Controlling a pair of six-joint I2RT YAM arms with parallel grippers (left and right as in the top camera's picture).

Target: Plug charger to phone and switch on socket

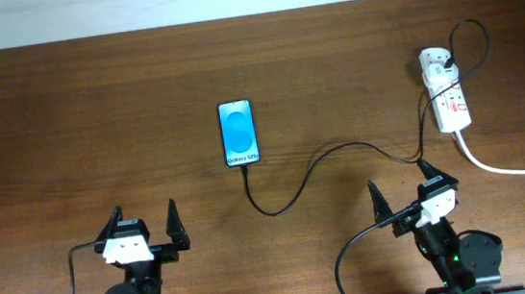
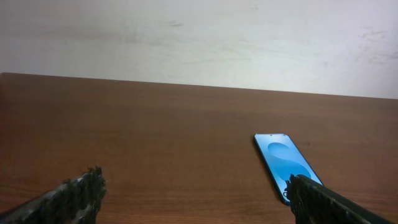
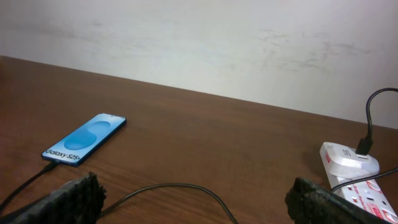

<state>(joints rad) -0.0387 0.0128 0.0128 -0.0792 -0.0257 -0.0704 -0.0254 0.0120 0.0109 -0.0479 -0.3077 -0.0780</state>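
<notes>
The phone [image 1: 240, 133] lies flat mid-table, blue screen up, also in the left wrist view [image 2: 285, 164] and the right wrist view [image 3: 84, 138]. The charger cable [image 1: 317, 161] runs from a white adapter [image 1: 435, 63] in the socket [image 1: 449, 98] and its plug tip sits at the phone's near end [image 3: 50, 166]. The socket, a white power strip with red marks, lies at the right [image 3: 364, 184]. My left gripper [image 1: 144, 223] [image 2: 196, 196] is open and empty near the front edge. My right gripper [image 1: 400, 187] [image 3: 196, 199] is open and empty, over the cable.
A thick white cord [image 1: 516, 167] leaves the socket toward the right edge. Black arm cables trail at the front [image 1: 73, 281], [image 1: 345, 255]. A pale wall [image 3: 217, 43] stands behind the brown table [image 1: 77, 126].
</notes>
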